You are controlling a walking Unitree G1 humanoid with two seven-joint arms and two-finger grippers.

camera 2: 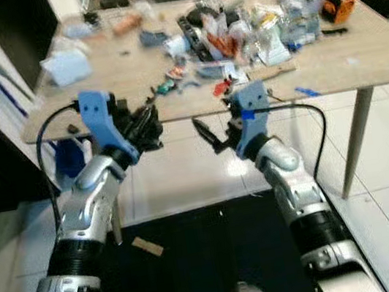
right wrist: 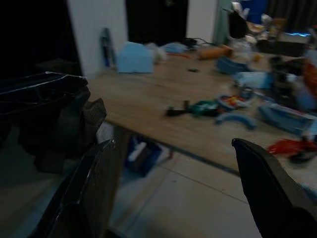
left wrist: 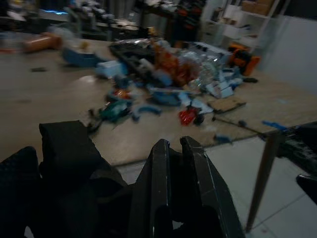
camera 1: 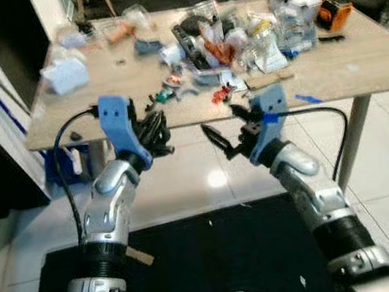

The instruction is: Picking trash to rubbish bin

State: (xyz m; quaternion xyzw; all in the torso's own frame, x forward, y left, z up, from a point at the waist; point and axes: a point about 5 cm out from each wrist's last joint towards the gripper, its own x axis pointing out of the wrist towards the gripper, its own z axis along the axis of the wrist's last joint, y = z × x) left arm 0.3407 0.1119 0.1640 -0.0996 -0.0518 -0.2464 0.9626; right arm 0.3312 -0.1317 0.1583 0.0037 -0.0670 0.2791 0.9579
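My right fingers [right wrist: 267,188] stand spread wide, gripping nothing; through the gap I see the near edge of the tabletop [camera 1: 360,68]. My left fingers [left wrist: 171,188] lie pressed together side by side, and dark crumpled stuff bunches at their base; whether it is gripped I cannot tell.

Right gripper [camera 1: 232,129] hangs in the air just short of the tabletop's near edge, over pale floor tiles [camera 1: 191,169], fingers pointing toward 10 o'clock. Left gripper [camera 1: 155,133] sits beside it, toward 9 o'clock from the right one, also just short of the table edge. The two are near, not touching. Each wears a blue wrist housing with a black cable looping off.

Trash: scattered over the tabletop. Closest to the edge, at 12 o'clock from my right gripper, a small red scrap [camera 1: 220,96]. From it toward 9 o'clock, a green-and-dark bit [camera 1: 164,95] and a curved blue piece [left wrist: 148,109] just beside. Farther back, a dense heap of clear plastic bags and wrappers [camera 1: 251,33], mixed with orange and black items. At the heap's 3 o'clock, an orange-and-black tool [camera 1: 335,12]. Far back at 9 o'clock, a light-blue bundle [camera 1: 65,76]. A strip of blue tape [camera 1: 308,98] lies on the near edge by my right arm.

Black mat [camera 1: 220,260] on the floor under my arms.
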